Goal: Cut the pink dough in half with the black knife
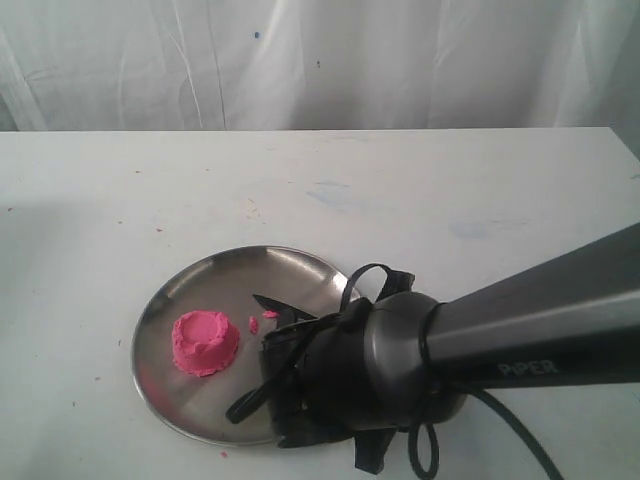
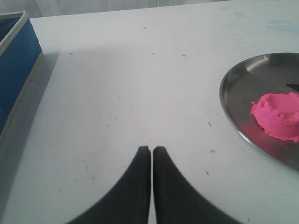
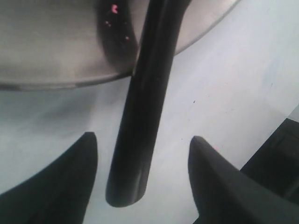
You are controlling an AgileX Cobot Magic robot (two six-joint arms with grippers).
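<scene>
Table (image 1: 120, 190): white top, matte, scuffed and specked; far edge runs straight under the backdrop.
Plate (image 1: 225, 275): round, shallow, shiny metal; lies flat on the tabletop, nearer the near edge than the far edge, left of middle.
Crumbs (image 1: 254, 324): two small pink bits on the plate floor, near its middle.
Stray crumb (image 1: 223, 454): pink, on the tabletop just off the plate's near rim.
Smear (image 1: 335, 195): faint blue mark on the tabletop, between plate and far edge.
Box (image 2: 11, 70): blue side, pale rim; on the tabletop, well apart from the plate.
Curtain (image 1: 300, 60): white, in folds, behind the far edge.
</scene>
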